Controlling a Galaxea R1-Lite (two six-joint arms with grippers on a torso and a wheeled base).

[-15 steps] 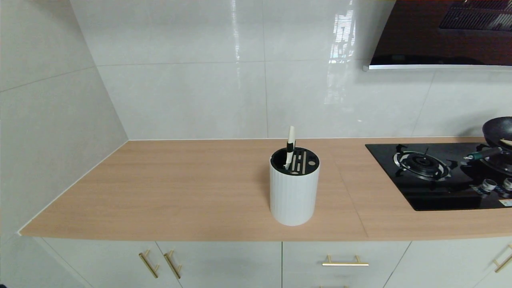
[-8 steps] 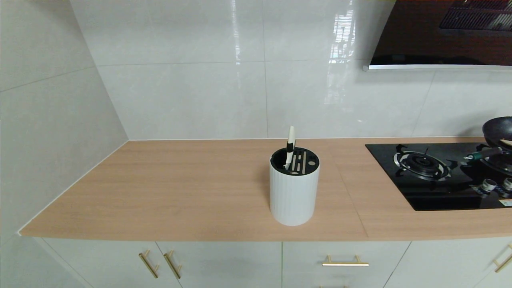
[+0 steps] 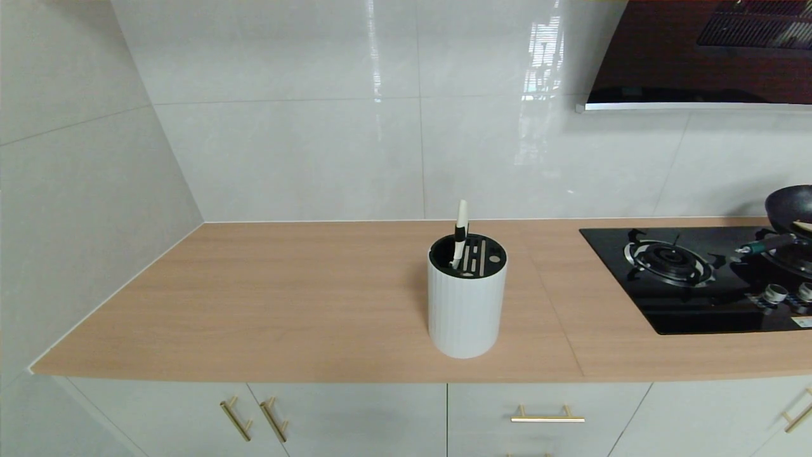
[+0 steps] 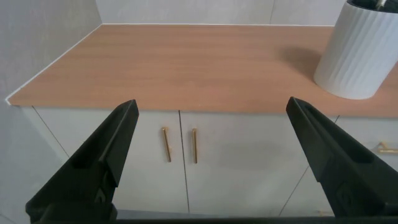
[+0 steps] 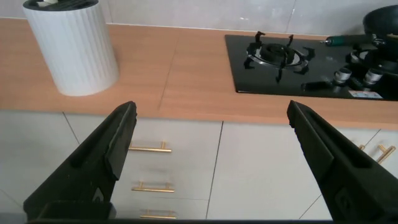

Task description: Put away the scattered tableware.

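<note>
**Head view.** Nothing has shifted over the last second: the holder (image 3: pixel 467 298) stands on the same spot and the utensil (image 3: pixel 459 235) keeps the same lean. No tableware lies loose on the counter (image 3: pixel 285 298), so the tidying looks finished or close to it.

The holder is a white ribbed cylinder with a matte black slotted top. It sits near the counter's front edge, between the left back corner and the stove (image 3: pixel 698 279). The utensil's slim white handle with a dark band rises from a slot on the holder's left side, tilted slightly.

The counter is smooth, pale wood-grain laminate. The stove is glossy black glass with cast burner grates, and a dark rounded pan (image 3: pixel 790 206) rests on it at the counter's right end.

**Left wrist view.** The left gripper (image 4: pixel 211 106) hangs below and in front of the counter's front edge, spread wide and holding nothing. Its fingers (image 4: pixel 99 168) are flat, dark, wedge-shaped blades. Between them show white cabinet doors with two thin brass bar handles (image 4: pixel 180 144). The ribbed holder stands on the counter beyond, well apart from the gripper.

**Right wrist view.** The right gripper (image 5: pixel 211 107) is also spread wide and empty, low in front of the counter's front edge. Past it are flat white drawer fronts with brass pulls (image 5: pixel 146 148). The holder stands near the front edge, with the stove farther along toward the right end.
</note>
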